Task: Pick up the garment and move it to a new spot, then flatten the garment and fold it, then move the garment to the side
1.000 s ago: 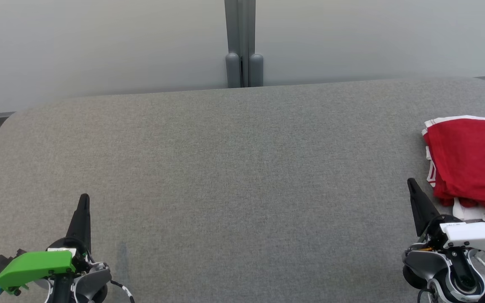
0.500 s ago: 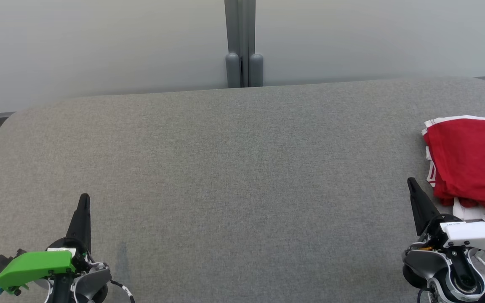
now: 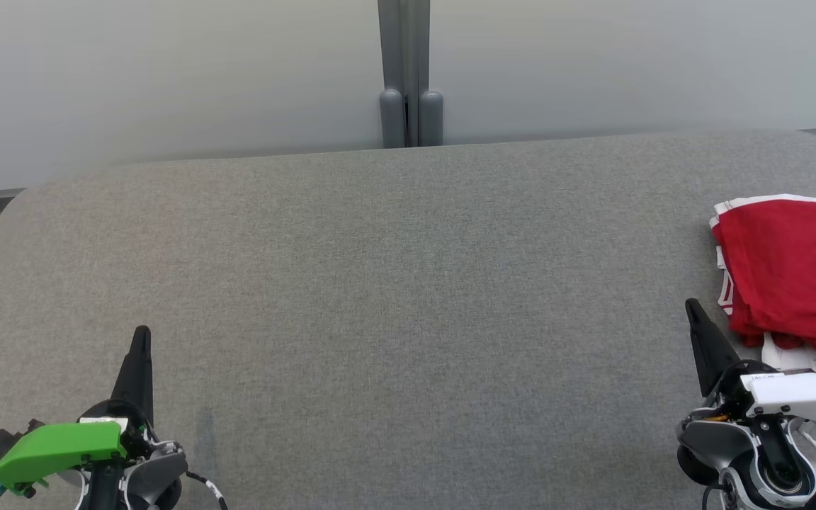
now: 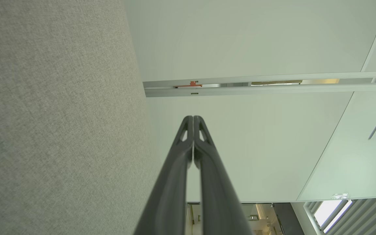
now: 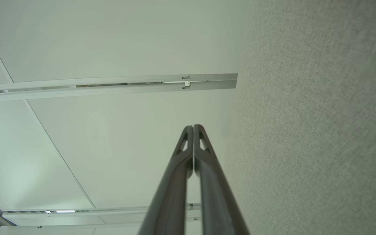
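Left jaws: lower left, pressed shut, holding nothing, over the counter (image 3: 408, 283) near its front edge.
Counter: grey cloth top with rounded far corners and a wide open stretch between the two arms.
Post (image 3: 411, 71): behind the far edge, centre.
Right jaws: lower right, shut, empty.
Garment (image 3: 790, 276): red with white trim, folded, at the counter's far right just beside the right jaws' tip, cut by the head view's edge.
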